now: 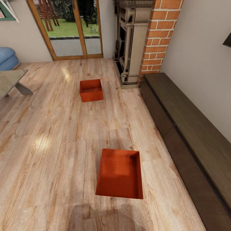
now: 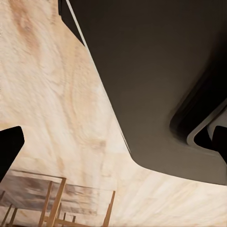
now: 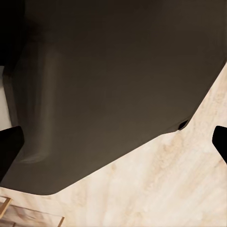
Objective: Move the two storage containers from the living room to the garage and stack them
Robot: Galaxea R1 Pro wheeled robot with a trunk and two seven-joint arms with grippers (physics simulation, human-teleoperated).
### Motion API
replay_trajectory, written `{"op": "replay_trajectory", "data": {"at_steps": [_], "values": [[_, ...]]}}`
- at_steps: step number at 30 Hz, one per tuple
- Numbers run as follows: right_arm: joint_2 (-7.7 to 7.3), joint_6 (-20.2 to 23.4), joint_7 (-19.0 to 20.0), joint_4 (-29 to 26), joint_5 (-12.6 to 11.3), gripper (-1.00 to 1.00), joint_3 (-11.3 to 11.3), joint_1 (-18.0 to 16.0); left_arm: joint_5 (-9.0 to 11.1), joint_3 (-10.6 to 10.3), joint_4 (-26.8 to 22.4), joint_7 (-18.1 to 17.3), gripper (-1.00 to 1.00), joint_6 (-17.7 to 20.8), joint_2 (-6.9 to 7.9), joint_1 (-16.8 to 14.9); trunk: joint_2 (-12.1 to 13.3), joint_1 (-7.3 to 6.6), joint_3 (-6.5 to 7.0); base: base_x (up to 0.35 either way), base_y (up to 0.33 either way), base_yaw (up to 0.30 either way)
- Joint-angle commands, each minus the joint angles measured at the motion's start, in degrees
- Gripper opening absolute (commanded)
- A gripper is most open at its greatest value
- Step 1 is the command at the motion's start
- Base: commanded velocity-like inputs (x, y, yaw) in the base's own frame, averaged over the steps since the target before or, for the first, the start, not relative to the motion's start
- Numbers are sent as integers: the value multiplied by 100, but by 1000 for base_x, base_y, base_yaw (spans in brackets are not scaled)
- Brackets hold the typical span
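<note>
Roll up square to the near storage container on the wood-plank floor; both sets of fingers look spread wide, holding nothing.

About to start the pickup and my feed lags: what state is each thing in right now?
Near storage container: upright on the wood floor, open top, empty, untouched.
Far storage container: upright on the floor by the fireplace, empty, untouched.
Glass doors: shut.
Long dark cabinet: closed, against the wall.
Left gripper: open, holding nothing.
Right gripper: open, holding nothing.
</note>
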Motion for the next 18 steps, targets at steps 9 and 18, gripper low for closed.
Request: {"op": "replay_trajectory", "data": {"at_steps": [9,18], "values": [[9,-1,-28,17,-59,100,-11,-6,21,15,6,3,100,-18,3,-2,-1,0,-3,0,0,-32],[13,19,-47,17,-73,100,-22,-6,21,16,5,0,100,-18,4,0,-1,0,-3,0,0,-203]]}}
